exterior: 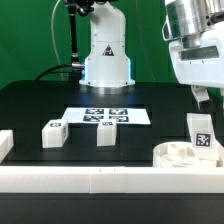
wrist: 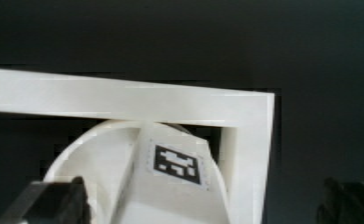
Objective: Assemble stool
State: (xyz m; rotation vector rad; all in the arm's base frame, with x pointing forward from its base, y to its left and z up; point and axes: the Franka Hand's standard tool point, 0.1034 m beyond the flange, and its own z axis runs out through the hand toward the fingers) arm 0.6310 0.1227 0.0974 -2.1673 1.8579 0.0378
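1. Desk layout. The black desk (exterior: 30,105) is bordered by white rails: a front rail (exterior: 90,182) along its near edge and a short side rail (exterior: 5,145) at the exterior view's left. The marker board (exterior: 105,117) lies flat near the desk's middle, in front of the arm's white base (exterior: 105,55).

2. Stool parts.
- The seat (exterior: 178,156), a thick round white disc, lies flat in the desk's near corner at the exterior view's right, just behind the front rail. In the wrist view it sits inside the angle formed by two rail sections (wrist: 126,95).
- One leg (exterior: 200,135), a white block with a black-and-white tag, stands upright on the seat, on the side toward the exterior view's right. The wrist view shows the same leg close to the rail corner. It appears to sit in a socket, but neither view shows how deep.
- A second leg (exterior: 106,131) stands on the desk just in front of the marker board.
- A third leg (exterior: 53,132) stands on the desk toward the exterior view's left, well apart from the seat.

3. Jaws. The jaws hang directly above the leg on the seat, clear of its top. In the wrist view the two fingers (wrist: 54,200) appear as blurred dark shapes at opposite sides, spread wide, and nothing is gripped between them.
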